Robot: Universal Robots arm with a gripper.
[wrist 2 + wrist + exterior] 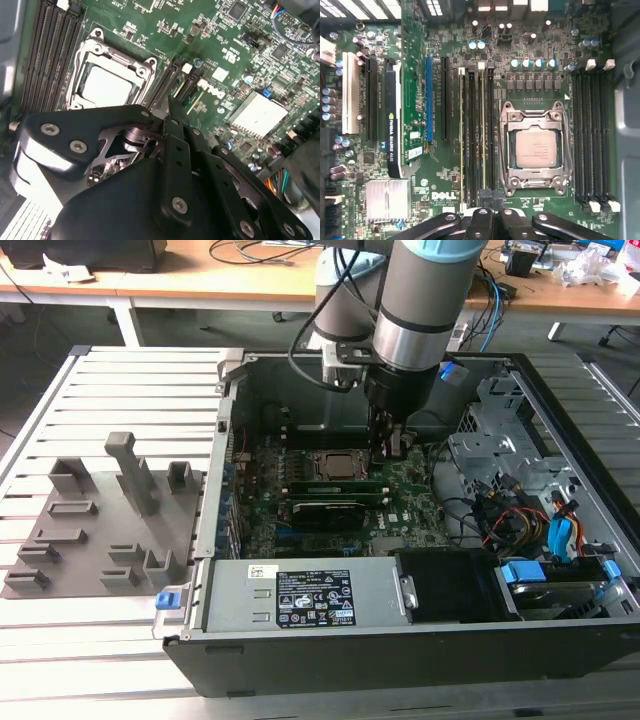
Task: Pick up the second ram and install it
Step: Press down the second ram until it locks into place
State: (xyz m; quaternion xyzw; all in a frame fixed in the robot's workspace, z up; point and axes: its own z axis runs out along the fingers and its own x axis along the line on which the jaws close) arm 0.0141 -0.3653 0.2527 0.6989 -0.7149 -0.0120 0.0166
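Two thin green sticks stand on edge in the slots beside the processor socket (535, 150). The one nearer the socket, the second ram (482, 140), lies lengthwise in its slot, and in the exterior view it shows as a dark strip (335, 483) just below the socket. My gripper (490, 200) is shut, its two black fingertips pressed together over one end of that stick. Whether they touch it I cannot tell. In the exterior view the gripper (385, 452) reaches down inside the open computer case. In the second wrist view the gripper (171, 107) ends just above the slots.
A graphics card (392, 125) stands in a slot beyond the ram slots, and several bare slots (592, 135) lie on the socket's other side. The power supply (300, 595), drive cage (500, 440) and cables (520, 520) crowd the case. A grey holder plate (100, 520) lies outside it, at the exterior view's left.
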